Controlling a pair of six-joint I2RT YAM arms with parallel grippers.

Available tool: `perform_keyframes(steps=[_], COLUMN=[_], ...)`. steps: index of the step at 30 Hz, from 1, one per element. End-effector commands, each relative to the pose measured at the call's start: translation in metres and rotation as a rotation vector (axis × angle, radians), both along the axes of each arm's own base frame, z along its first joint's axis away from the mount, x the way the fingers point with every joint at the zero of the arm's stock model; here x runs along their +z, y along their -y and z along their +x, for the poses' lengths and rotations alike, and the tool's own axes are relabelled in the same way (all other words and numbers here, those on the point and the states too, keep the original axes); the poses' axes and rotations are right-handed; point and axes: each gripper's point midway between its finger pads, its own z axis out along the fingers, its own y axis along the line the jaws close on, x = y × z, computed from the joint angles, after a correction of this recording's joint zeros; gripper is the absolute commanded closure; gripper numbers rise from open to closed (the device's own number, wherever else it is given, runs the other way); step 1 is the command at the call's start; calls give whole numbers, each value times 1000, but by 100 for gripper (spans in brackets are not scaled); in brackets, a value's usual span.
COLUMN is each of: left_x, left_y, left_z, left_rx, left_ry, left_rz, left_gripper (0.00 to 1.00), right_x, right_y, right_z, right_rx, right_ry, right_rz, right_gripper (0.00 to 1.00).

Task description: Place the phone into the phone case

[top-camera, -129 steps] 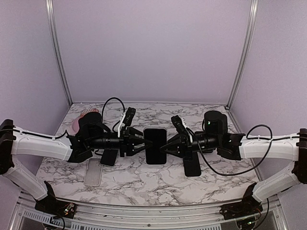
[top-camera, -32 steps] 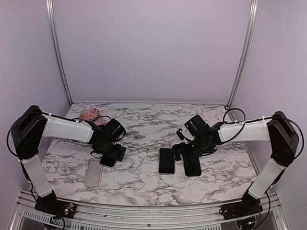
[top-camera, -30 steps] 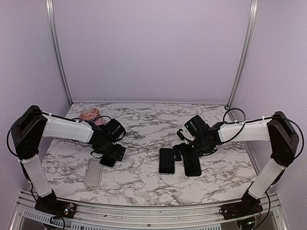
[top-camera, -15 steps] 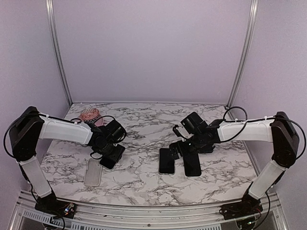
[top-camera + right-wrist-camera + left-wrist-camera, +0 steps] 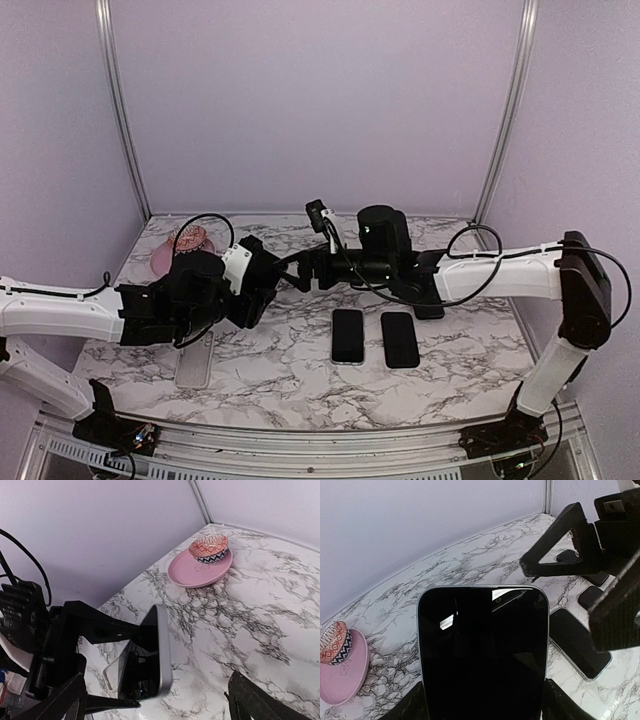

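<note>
The phone [image 5: 482, 650], black-screened with a grey rim, hangs in the air over the table, and my left gripper [image 5: 482, 702] is shut on its lower end. In the right wrist view the phone [image 5: 162, 650] shows edge-on, tilted. My right gripper [image 5: 156, 690] faces it, open, with its fingers [image 5: 60, 700] wide on either side and clear of it. From above, the left gripper [image 5: 270, 288] and right gripper [image 5: 302, 272] meet near the middle of the table. The clear phone case [image 5: 194, 360] lies flat at the front left and is also seen behind the phone [image 5: 111, 672].
Two more dark phones [image 5: 347, 335] [image 5: 400, 340] lie side by side under the right arm. A pink plate [image 5: 165, 262] with a patterned bowl [image 5: 188, 240] sits at the back left. Purple walls close in the table.
The left gripper closed on the phone beside the case and lifted it toward the centre. The right arm left the two phones and swung left to face it, now open.
</note>
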Motion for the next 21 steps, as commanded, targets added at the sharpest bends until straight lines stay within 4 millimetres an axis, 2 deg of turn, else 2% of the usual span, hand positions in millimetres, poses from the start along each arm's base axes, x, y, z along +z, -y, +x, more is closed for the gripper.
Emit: perform_keyframes(steps=[1,3,5,7,13,14,16,17,19,21], left_x=[30,33,37,41,39,40,38,35,28,10], left_y=[6,7,9,11,9,9,8,6,-2,-18], left_z=[8,7,5,3,-3,-5,-9,-11,-13,-14], left_rx=[26,22,20,4,-8,-10,-16,-4,34,102], left_ry=[118,128,139,163,160,154,115,74,-18,-140], left_rz=[-46,-47,-62,-49,-53,-67,-95,-116,-117,-91], left_gripper=[71,71,71,71,68,63,34,24,12,8], right_x=[42,41,34,24,26,25,26,26,22,12], right_y=[-36,-40,-44,-47,-43,-39,-27,-19,-2,16], right_z=[-14,-18,-15,-13,-13,-11,-5,-1,8,19], right_rx=[128,137,127,127,123,115,93,76,39,4], right_ry=[73,72,43,20,34,37,40,43,44,37], right_rz=[167,170,161,135,117,107,97,93,71,29], right_gripper=[7,15,33,46,100,100,100,100,100,100])
